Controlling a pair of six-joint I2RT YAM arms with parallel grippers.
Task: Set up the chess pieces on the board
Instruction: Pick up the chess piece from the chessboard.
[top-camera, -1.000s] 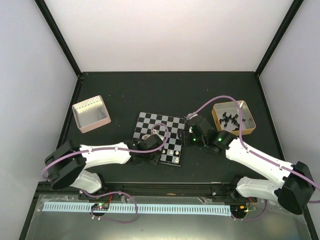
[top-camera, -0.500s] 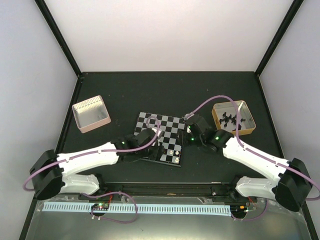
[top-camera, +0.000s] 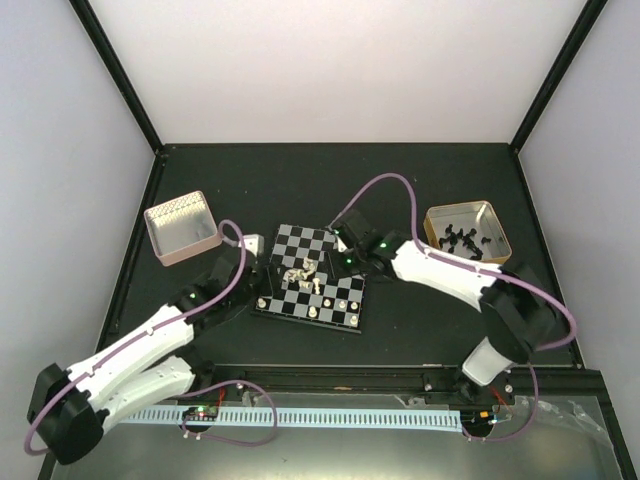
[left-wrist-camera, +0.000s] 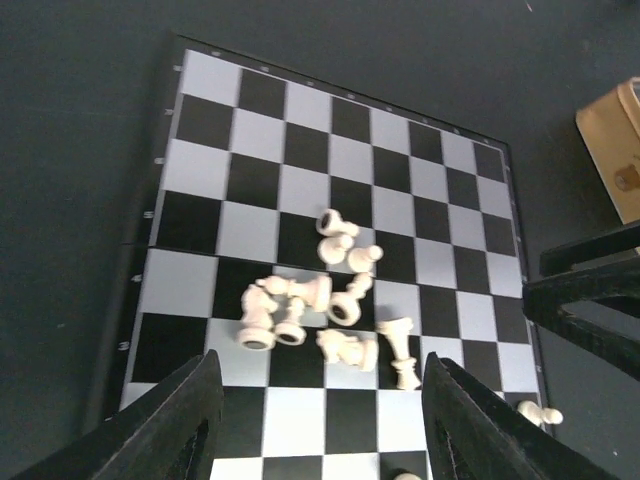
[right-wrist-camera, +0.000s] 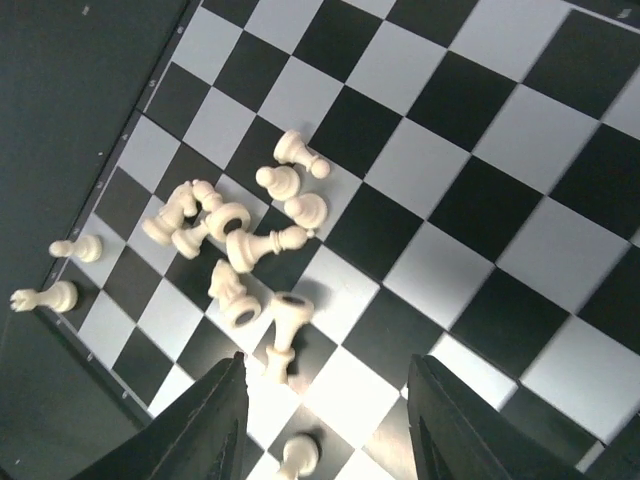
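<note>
On board (left-wrist-camera: 300, 160) centre: chess pieces (left-wrist-camera: 340, 305) toppled, axes every way | left tool (left-wrist-camera: 320, 400) wide, empty | right tool (right-wrist-camera: 325, 400) likewise

Robotics laboratory test cell, evidenced by plain white panel walls (top-camera: 350, 70), black frame posts (top-camera: 112, 70), a matte black table (top-camera: 300, 190) and slotted cable trunking (top-camera: 350, 417).

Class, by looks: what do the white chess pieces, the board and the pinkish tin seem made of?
Chess pieces: probably moulded plastic, smooth cream, slight sheen. Board: possibly metal or laminate; silvery squares reflect light. Pinkish tin: likely thin painted metal, pale shiny inside.
</note>
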